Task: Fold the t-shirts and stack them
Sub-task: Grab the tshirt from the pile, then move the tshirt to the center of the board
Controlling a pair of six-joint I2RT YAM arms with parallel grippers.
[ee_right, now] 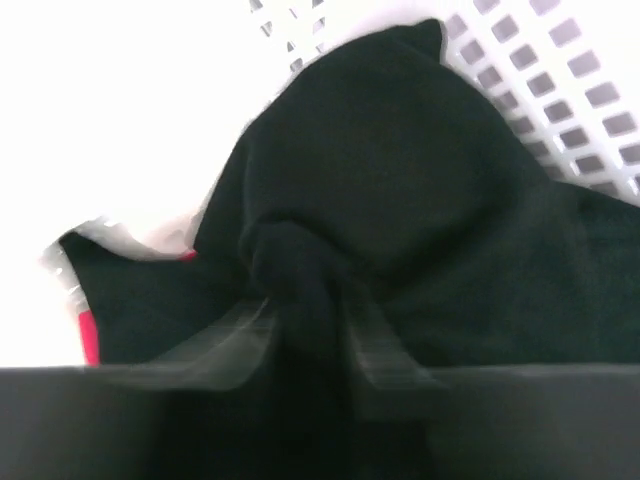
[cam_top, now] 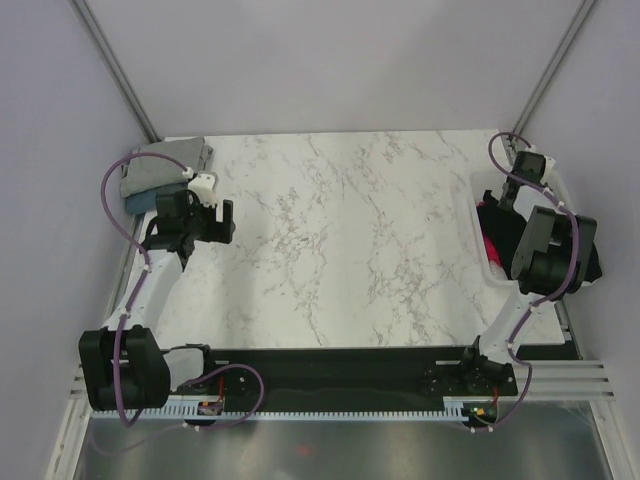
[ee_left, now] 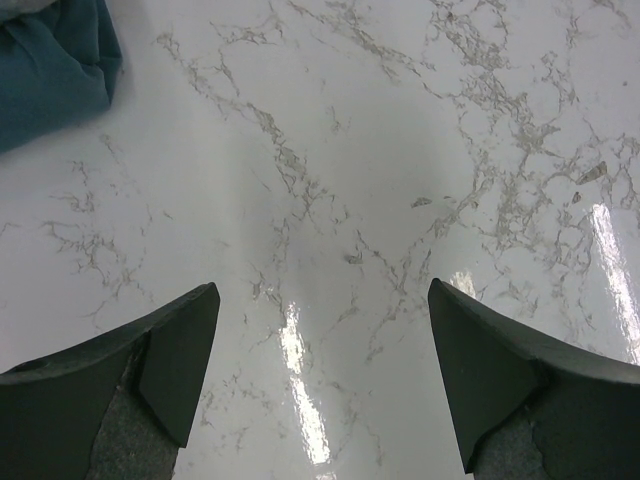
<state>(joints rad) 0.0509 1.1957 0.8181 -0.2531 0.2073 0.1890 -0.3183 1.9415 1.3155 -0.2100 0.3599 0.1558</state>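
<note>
A folded grey t-shirt (cam_top: 166, 160) lies on a dusty blue t-shirt (cam_top: 139, 201) at the table's far left corner. The blue one also shows in the left wrist view (ee_left: 50, 70). My left gripper (cam_top: 216, 222) (ee_left: 322, 330) is open and empty well above the bare marble, right of that stack. My right gripper (cam_top: 505, 233) (ee_right: 305, 300) reaches down into the white mesh basket (cam_top: 477, 212) and is shut on a bunched fold of the black t-shirt (ee_right: 400, 170). A bright pink-red t-shirt (ee_right: 88, 337) peeks out under the black one (cam_top: 497, 222).
The basket (ee_right: 565, 75) stands at the table's right edge. The white marble table (cam_top: 350, 240) runs between the two arms. Grey walls close in the back and sides. Purple cables loop from both arms.
</note>
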